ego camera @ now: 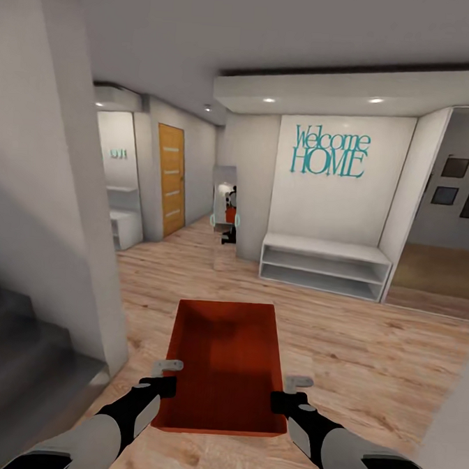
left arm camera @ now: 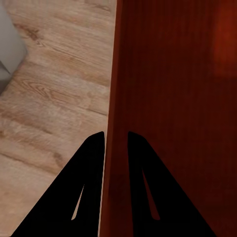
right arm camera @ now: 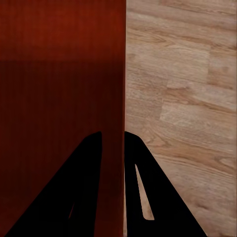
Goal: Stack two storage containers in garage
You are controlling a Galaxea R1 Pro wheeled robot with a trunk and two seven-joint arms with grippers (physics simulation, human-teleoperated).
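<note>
One orange-red storage container (ego camera: 224, 363), lidless and empty, hangs in front of me above light wood plank floor. My left gripper (ego camera: 170, 385) is shut on its left wall and my right gripper (ego camera: 279, 401) is shut on its right wall. In the left wrist view the black fingers (left arm camera: 89, 168) straddle the container's thin wall (left arm camera: 111, 98), one inside and one outside. The right wrist view shows the same pinch, the fingers (right arm camera: 91, 168) on either side of the container wall (right arm camera: 122, 74). I am in a hallway with wood flooring; the garage is out of view.
A grey stair (ego camera: 23, 359) and a white wall corner (ego camera: 90, 203) stand close on the left. Ahead are a white shelf bench (ego camera: 323, 265) under a "Welcome HOME" sign (ego camera: 330, 151), a mirror (ego camera: 225, 204), an orange door (ego camera: 171, 177) and an opening on the right (ego camera: 442, 263).
</note>
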